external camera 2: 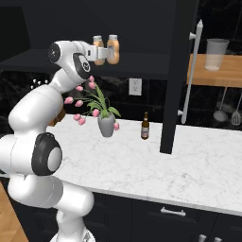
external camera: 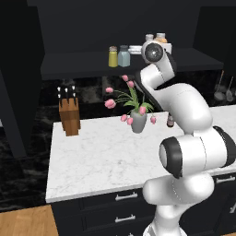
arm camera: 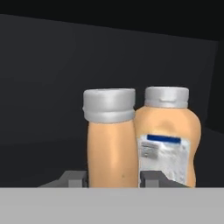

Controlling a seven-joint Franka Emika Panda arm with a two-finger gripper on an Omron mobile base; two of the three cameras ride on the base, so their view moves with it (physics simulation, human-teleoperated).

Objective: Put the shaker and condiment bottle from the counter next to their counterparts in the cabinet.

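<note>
1. Left base view: my arm (external camera: 184, 138) reaches up from the lower right to the black cabinet (external camera: 69, 41). On its shelf (external camera: 83, 68) the yellow-green shaker (external camera: 113, 56) and the blue-grey shaker (external camera: 123, 56) stand side by side. To their right, behind the wrist, an orange bottle (external camera: 161, 38) peeks out. Below, on the marble surface (external camera: 101, 156), sit a knife block (external camera: 69, 113) and a pot of pink tulips (external camera: 137, 117).

2. Right base view: my gripper (external camera 2: 105, 52) is at shelf height, with two orange bottles at its tip, the left bottle (external camera 2: 98, 49) nearer the hand and the right bottle (external camera 2: 113, 49) just beside it. A thin brown bottle (external camera 2: 145, 126) stands on the surface beside the tulips.

3. Hand view: the gripper's fingers (arm camera: 73, 179) sit on either side of the nearer bottle (arm camera: 110, 140), closed around its body. The labelled bottle (arm camera: 168, 140) stands close behind and to its right; I cannot tell whether the two touch.
</note>
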